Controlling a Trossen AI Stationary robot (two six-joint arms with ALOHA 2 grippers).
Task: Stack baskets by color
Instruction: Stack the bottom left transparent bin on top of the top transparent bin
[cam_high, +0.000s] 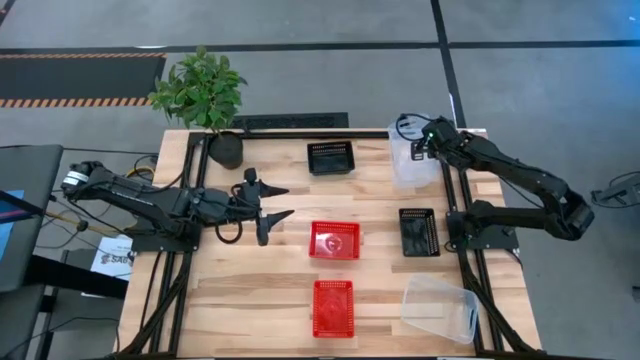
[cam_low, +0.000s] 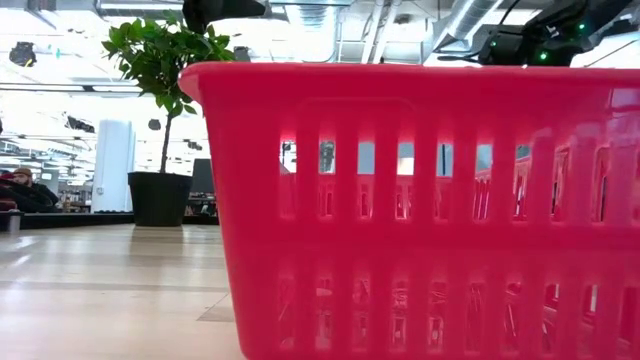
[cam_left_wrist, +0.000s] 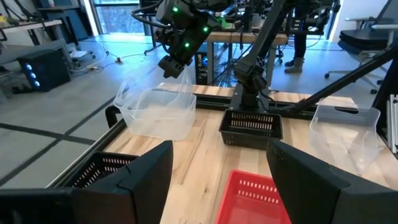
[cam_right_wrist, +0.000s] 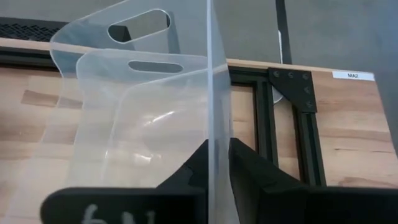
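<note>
Two clear baskets (cam_high: 408, 165) stand one in the other at the table's far right corner. My right gripper (cam_right_wrist: 219, 155) is over them, shut on a side wall of the upper one. Two black baskets (cam_high: 331, 157) (cam_high: 418, 231), two red baskets (cam_high: 334, 240) (cam_high: 332, 306) and a third clear basket (cam_high: 438, 308) rest on their bottoms on the table. My left gripper (cam_high: 278, 202) hangs open above the table left of the middle and touches nothing. My right gripper pinches a long side wall (cam_right_wrist: 217, 106) of the upper clear basket at its rim, one finger inside the basket and one outside. The fingers come slanting down from above. The basket sits tilted in the lower clear basket (cam_left_wrist: 155, 115), its far end (cam_right_wrist: 140, 25) raised.
A potted plant (cam_high: 222, 148) stands at the far left corner. The nearer red basket (cam_low: 400, 200) fills most of the low view. Black frame rails (cam_high: 455, 215) run along the table's left and right sides. Bare wood (cam_high: 250, 290) shows at the near left.
</note>
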